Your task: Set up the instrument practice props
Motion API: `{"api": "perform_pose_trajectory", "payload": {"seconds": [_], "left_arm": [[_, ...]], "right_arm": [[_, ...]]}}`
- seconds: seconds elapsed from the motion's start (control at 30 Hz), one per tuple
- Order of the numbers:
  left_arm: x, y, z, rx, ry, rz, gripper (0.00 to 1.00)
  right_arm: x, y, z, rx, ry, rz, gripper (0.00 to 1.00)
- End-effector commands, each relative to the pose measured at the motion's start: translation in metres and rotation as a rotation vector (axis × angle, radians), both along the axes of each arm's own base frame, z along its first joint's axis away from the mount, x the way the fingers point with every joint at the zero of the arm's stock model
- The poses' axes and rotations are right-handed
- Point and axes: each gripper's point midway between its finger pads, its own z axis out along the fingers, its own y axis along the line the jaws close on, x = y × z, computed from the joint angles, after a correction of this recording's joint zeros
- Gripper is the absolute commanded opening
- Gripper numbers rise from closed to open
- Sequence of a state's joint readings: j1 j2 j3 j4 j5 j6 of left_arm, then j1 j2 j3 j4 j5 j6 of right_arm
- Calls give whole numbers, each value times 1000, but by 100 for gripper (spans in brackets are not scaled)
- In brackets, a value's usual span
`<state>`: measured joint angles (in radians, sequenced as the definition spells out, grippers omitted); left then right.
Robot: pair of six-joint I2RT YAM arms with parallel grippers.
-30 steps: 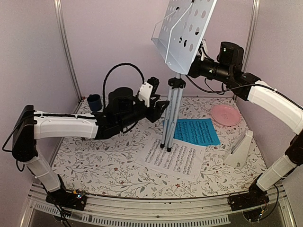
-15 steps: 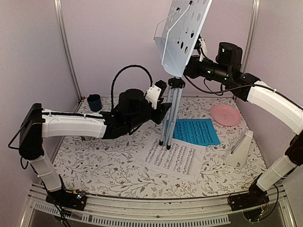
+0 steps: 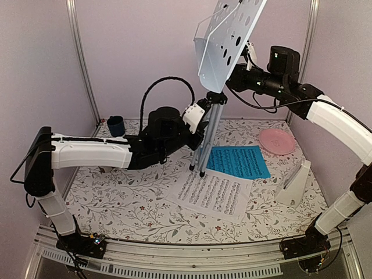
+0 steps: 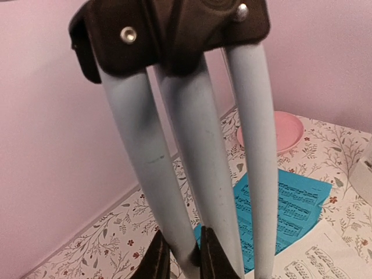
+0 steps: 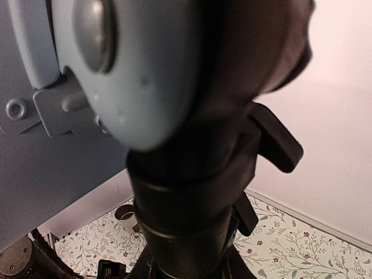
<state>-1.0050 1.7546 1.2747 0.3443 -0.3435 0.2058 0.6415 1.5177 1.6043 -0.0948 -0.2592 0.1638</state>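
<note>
- The left gripper (image 4: pixel 185 260) is pinched on one leg of the silver music stand (image 3: pixel 210 125). Its dark fingers (image 4: pixel 157 261) sit on either side of that tube. The other two legs hang close alongside (the tripod is bunched, not splayed).
- Just below it, the stand's feet come down at the far edge of the white music sheet (image 3: pixel 212 192), beside the blue music sheet (image 3: pixel 241 161).
- The right gripper (image 3: pixel 235 81) is up at the joint behind the perforated tray (image 3: pixel 229 40). Its wrist view is filled by the dark shaft and knob, so I cannot tell whether it clamps there or only rests.
- Well below it, toward the bases, stands the white metronome (image 3: pixel 295 183), apart from both sheets.
- The step in hand looks to be setting the stand upright.
- The next move probably calls for spreading the legs so the stand bears itself before either arm lets go. The sheets could go onto the tray after that.
</note>
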Motion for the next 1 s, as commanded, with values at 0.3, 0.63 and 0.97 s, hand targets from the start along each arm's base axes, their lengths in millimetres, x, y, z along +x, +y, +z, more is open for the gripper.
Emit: {"api": "perform_pose_trajectory", "payload": {"seconds": [0.3, 0.63, 0.97], "left_arm": [[16, 37, -62, 535, -180, 60, 0], [29, 74, -73, 687, -284, 92, 0], [28, 91, -98, 710, -267, 52, 0]], "right_arm": [[-51, -43, 165, 283, -351, -30, 0], [-52, -50, 180, 276, -376, -65, 0], [-60, -54, 205, 287, -449, -60, 0]]}}
